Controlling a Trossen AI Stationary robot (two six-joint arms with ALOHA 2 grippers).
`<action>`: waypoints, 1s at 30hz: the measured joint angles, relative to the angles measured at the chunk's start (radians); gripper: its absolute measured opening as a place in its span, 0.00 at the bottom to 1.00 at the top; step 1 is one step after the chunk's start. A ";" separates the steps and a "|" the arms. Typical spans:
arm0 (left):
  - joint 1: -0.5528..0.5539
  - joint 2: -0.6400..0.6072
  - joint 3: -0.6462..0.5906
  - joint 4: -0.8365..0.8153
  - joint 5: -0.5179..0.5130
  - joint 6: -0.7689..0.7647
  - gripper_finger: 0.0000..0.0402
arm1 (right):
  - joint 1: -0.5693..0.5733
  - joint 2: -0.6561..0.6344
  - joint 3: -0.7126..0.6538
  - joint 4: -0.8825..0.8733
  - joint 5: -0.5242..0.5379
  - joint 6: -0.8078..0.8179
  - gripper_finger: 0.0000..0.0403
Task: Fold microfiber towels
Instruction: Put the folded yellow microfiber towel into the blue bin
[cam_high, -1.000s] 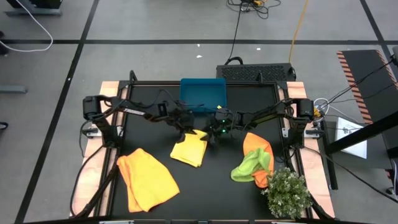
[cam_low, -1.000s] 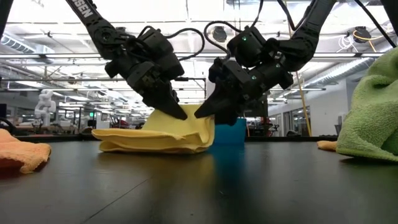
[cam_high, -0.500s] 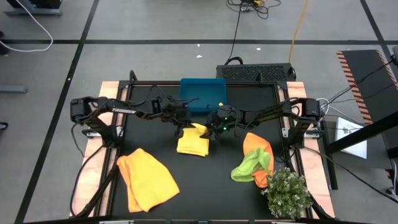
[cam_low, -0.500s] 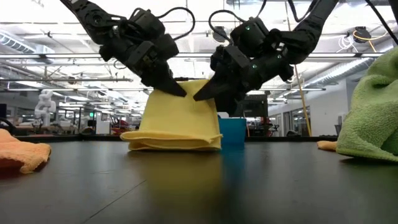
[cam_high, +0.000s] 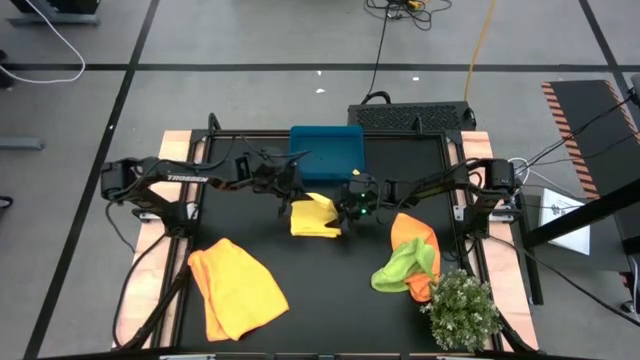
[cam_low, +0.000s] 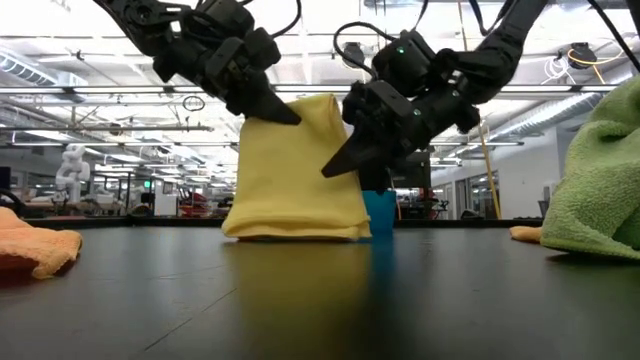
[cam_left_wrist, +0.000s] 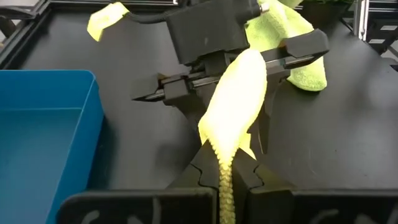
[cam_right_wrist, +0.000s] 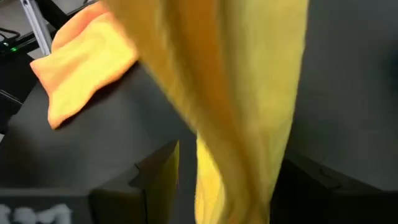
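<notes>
A pale yellow towel (cam_high: 315, 218) stands upright at the table's middle, in front of the teal tray (cam_high: 325, 150). Its lower end rests on the table. My left gripper (cam_low: 290, 115) comes from the left and is shut on the towel's top. My right gripper (cam_low: 335, 165) comes from the right and stands open at the towel's upper right. The cloth (cam_right_wrist: 249, 93) runs between its two fingers (cam_right_wrist: 155, 180). An orange towel (cam_high: 235, 285) lies near left. Another orange towel (cam_high: 412, 235) lies at the right with a lime green one (cam_high: 400, 265) on it. My left gripper pinches the yellow towel's top edge (cam_left_wrist: 225, 163) between its two fingers, slanting down from the table's left. The towel hangs below the fingers as a tall sheet, its lower end (cam_low: 295, 232) on the table. My right gripper has the cloth between its open fingers; whether they touch it I cannot tell.
The teal tray stands at the far middle, just behind the yellow towel. A small bushy plant (cam_high: 462, 308) sits at the near right corner, beside the green towel (cam_low: 600, 180). Bare black tabletop (cam_high: 330, 300) lies between the two towel heaps.
My left gripper has gone up and a little toward the far edge with the yellow towel's top edge. The towel, which lay as a low folded heap, now hangs as a tall sheet with its lower end still on the table.
</notes>
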 joint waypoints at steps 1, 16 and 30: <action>-0.001 0.000 0.000 0.000 -0.007 0.000 0.01 | 0.000 0.000 -0.019 0.030 0.000 0.006 0.53; -0.001 0.000 0.000 0.112 -0.016 -0.071 0.01 | 0.001 0.001 -0.200 0.399 -0.002 0.094 0.43; 0.000 -0.085 0.000 0.119 -0.017 -0.112 0.01 | -0.016 -0.023 -0.201 0.364 -0.004 0.031 0.04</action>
